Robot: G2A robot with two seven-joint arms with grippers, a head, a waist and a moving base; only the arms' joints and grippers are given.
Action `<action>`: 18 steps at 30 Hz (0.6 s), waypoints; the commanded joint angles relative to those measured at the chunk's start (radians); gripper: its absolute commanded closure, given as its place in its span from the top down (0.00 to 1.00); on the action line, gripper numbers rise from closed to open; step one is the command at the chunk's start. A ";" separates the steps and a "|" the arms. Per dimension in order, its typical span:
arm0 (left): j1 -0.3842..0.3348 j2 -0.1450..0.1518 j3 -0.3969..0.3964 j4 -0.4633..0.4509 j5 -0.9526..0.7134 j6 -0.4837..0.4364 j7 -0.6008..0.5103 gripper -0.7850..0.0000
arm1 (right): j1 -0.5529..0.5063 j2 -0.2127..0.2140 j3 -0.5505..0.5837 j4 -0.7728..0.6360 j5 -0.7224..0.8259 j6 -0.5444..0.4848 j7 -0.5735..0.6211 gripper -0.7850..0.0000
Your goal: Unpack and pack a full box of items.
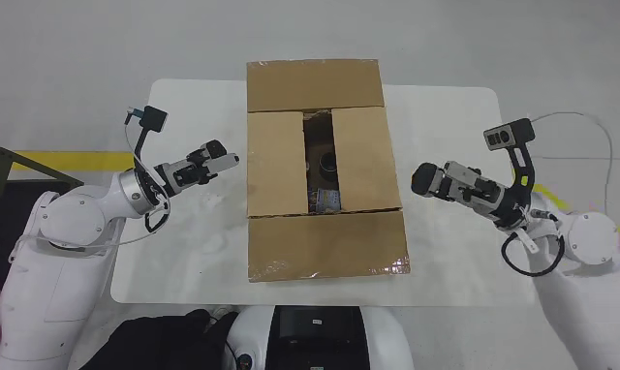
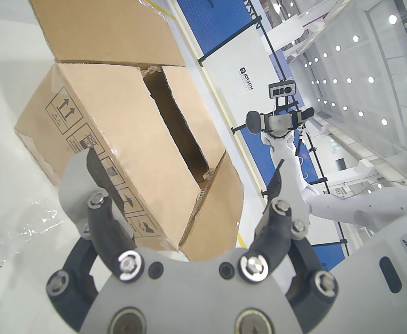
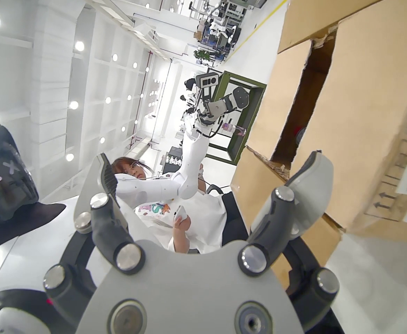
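From above, the box (image 1: 276,162) sits on the desk (image 1: 194,244) between my arms, flaps parted. Left wrist: my left gripper (image 2: 186,161) gapes wide, empty, near the box's side. Right wrist: my right gripper (image 3: 208,159) likewise, touching nothing.

Brown cardboard box (image 1: 291,191), set upright at the middle of the white table (image 1: 446,108), far flap (image 1: 315,84) and near flap (image 1: 325,244) folded out flat, left flap (image 1: 276,162) and right flap (image 1: 363,157) lowered almost shut, narrow gap kept between, dark items (image 1: 325,165) glimpsed inside, handling marks printed on left wall.
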 commanded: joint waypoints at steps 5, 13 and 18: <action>0.000 0.000 0.000 0.000 0.000 0.000 0.000 1.00 | 0.062 -0.017 -0.117 -0.019 -0.039 0.021 -0.068 1.00; 0.000 0.000 0.000 0.000 0.000 0.000 0.000 1.00 | 0.120 -0.019 -0.125 0.091 -0.034 0.029 -0.017 1.00; 0.000 0.000 0.000 0.000 0.000 0.000 0.000 1.00 | 0.120 -0.019 -0.125 0.091 -0.034 0.029 -0.017 1.00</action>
